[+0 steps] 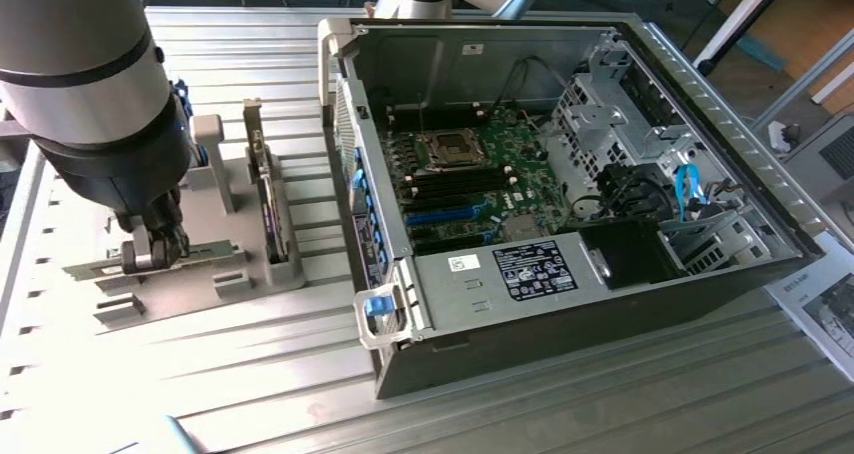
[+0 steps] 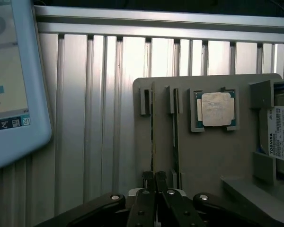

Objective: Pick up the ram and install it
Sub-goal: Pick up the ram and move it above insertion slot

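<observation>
Wrist view: ram (image 2: 153,137) in grey holder (image 2: 213,156)

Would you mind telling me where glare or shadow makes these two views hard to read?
Exterior view: strong glare washes out the table near the grey fixture, while the inside of the computer case sits in shade. Wrist view: the light is uneven, the processor lid shines pale, the tablet screen glows, and the gripper is a dark shape.

The ram (image 2: 153,137) stands edge-on, faces hidden; the hard drive (image 2: 281,137) is cut off
</observation>
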You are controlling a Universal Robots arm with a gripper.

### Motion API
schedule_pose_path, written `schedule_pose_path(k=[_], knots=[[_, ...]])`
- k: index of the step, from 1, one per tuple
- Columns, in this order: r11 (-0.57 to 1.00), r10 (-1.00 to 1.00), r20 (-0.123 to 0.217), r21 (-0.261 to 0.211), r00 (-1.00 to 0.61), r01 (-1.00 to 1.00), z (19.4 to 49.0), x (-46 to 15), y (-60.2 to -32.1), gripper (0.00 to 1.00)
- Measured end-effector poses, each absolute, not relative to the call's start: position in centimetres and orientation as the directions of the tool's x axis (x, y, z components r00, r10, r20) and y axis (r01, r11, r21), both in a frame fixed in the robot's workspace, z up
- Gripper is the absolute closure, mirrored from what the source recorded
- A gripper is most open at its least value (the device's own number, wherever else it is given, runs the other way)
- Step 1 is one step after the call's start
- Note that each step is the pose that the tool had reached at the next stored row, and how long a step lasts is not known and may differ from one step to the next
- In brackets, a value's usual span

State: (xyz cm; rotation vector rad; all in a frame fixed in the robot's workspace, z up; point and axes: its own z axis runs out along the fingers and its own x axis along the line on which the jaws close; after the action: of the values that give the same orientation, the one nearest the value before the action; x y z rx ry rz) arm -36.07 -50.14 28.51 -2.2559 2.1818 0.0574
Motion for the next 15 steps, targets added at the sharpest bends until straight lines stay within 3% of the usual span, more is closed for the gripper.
schedule_pose_path(k=[15], knots=[[-0.034,-0.999,-0.029,0.023,0.033,-0.999,32.6,-36.0,-50.1,0.88]])
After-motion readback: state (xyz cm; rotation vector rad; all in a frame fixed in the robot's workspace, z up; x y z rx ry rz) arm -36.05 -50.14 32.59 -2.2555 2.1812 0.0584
